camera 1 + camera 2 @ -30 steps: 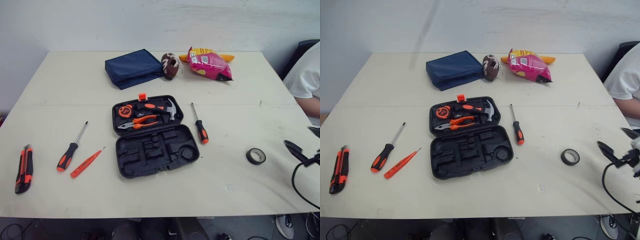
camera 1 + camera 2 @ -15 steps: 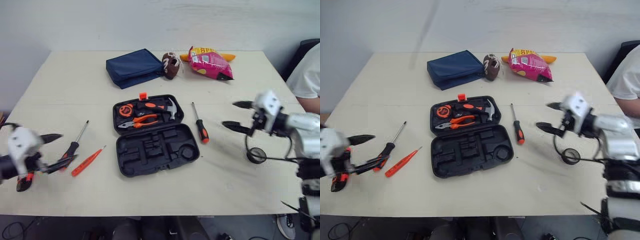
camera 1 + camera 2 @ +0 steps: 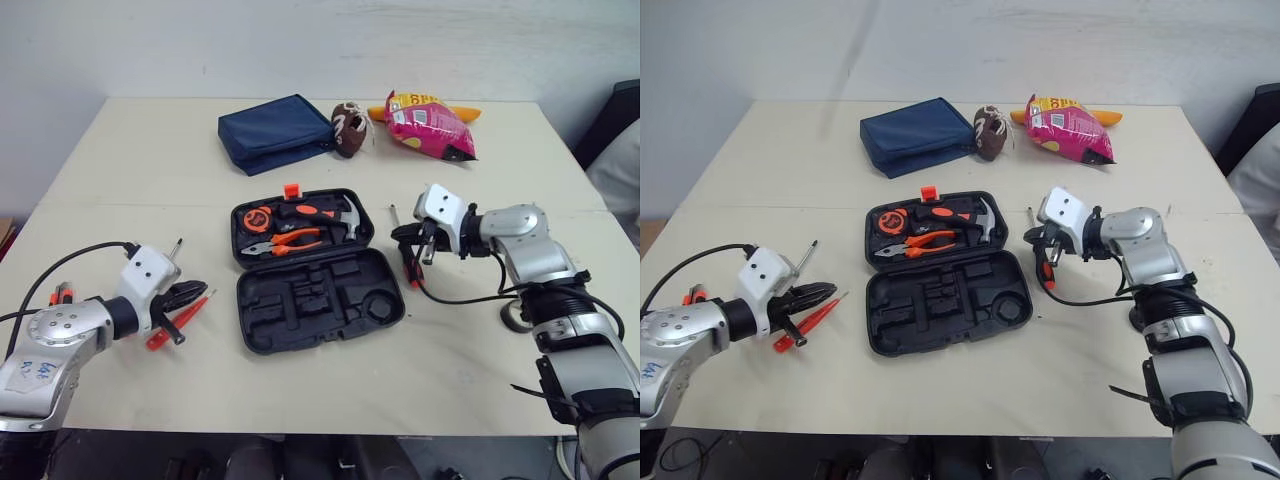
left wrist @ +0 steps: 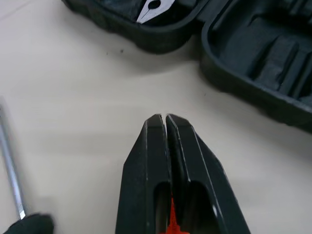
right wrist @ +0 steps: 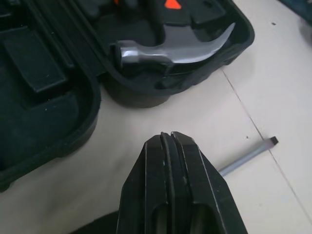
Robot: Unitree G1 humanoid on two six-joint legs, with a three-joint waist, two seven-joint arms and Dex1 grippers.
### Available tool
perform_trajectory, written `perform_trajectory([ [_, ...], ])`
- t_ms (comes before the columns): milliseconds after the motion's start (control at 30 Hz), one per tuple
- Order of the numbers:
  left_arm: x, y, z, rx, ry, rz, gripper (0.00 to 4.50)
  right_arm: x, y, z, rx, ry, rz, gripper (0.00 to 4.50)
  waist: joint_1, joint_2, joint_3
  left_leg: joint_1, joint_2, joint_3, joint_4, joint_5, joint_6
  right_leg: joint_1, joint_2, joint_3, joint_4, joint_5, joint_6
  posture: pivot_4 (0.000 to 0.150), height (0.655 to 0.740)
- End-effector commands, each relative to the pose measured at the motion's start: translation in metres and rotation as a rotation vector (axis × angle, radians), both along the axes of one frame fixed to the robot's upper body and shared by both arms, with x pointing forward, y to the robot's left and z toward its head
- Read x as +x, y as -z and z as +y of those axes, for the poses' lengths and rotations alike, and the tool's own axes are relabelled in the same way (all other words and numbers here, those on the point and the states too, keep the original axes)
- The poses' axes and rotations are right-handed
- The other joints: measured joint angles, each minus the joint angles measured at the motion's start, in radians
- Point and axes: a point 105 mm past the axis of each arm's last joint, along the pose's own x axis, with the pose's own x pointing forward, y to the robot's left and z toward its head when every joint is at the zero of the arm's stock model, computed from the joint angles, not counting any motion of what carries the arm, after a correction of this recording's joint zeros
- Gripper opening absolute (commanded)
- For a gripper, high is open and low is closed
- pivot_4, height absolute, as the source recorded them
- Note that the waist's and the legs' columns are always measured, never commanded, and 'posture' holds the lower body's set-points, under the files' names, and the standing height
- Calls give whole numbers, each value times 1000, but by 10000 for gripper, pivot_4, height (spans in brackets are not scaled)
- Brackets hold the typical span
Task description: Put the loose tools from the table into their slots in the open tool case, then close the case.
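The black tool case (image 3: 320,300) lies open mid-table; its far half holds a hammer (image 5: 170,51), pliers (image 3: 285,242) and a tape measure, and its near half shows bare slots. My left gripper (image 3: 198,292) is shut, low over the thin orange screwdriver (image 3: 815,318), left of the case. Orange shows through the slot between its fingers (image 4: 151,161); I cannot tell whether they pinch it. My right gripper (image 3: 398,234) is shut just above the black-and-red-handled screwdriver (image 3: 410,270), right of the case, whose shaft (image 5: 248,156) lies past the fingertips.
A second screwdriver's shaft (image 3: 175,250) and a utility knife (image 3: 690,295) lie by my left arm. A tape roll (image 3: 1137,320) sits half behind my right arm. At the back are a blue pouch (image 3: 275,132), a toy football (image 3: 348,130) and a pink snack bag (image 3: 435,125).
Both arms came in from the sides toward the case and dropped low over the screwdrivers. Both grippers went from wide open to shut. The camera shifted slightly.
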Motion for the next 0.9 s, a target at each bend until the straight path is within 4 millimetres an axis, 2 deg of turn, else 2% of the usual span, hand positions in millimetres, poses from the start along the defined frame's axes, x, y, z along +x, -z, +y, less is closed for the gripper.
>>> perform_trajectory([
  [33, 4, 1, -6, 22, 3, 1, 725, 1, -7, 8, -36, -39, -55, 1159, 0, 0, 0, 0, 0, 0, 0, 0, 0, 0, 0, 0, 0, 0, 0, 1500, 7400],
  [100, 6, 3, -8, 32, 10, 5, 725, 1, -5, 11, -56, -45, -69, 1159, 0, 0, 0, 0, 0, 0, 0, 0, 0, 0, 0, 0, 1, 0, 0, 1500, 7400],
  [200, 13, 6, -12, 25, -16, 18, 725, 0, -2, 25, -33, -70, -66, 1159, 0, 0, 0, 0, 0, 0, 0, 1, -1, 0, 0, 0, 1, 0, 0, 1500, 7400],
  [400, 21, 10, -23, 5, -11, 43, 725, -2, 7, 34, -40, -88, -56, 1159, 2, 0, 0, 0, 0, 0, 0, 1, -1, 0, 0, 0, 1, 0, 0, 1500, 7400],
  [567, 27, 9, -35, 3, 33, 43, 725, -6, 11, 39, -38, -111, -52, 1159, -1, 0, 0, 1, 0, 0, 0, 1, -1, 0, 0, 0, 2, 0, 0, 1500, 7400],
  [733, 31, 10, -39, -3, 53, 49, 725, -12, 12, 39, -39, -140, -55, 1159, 1, 0, 0, 1, 1, 0, -1, 2, -3, 0, 1, 0, 2, 0, 0, 1500, 7400],
  [900, 28, 16, -37, 23, 105, 66, 725, -30, 17, 37, -51, -210, -23, 1159, 5, 0, 0, 1, 0, 0, -1, 2, -3, 0, 1, 0, 2, 0, 0, 1500, 7400],
])
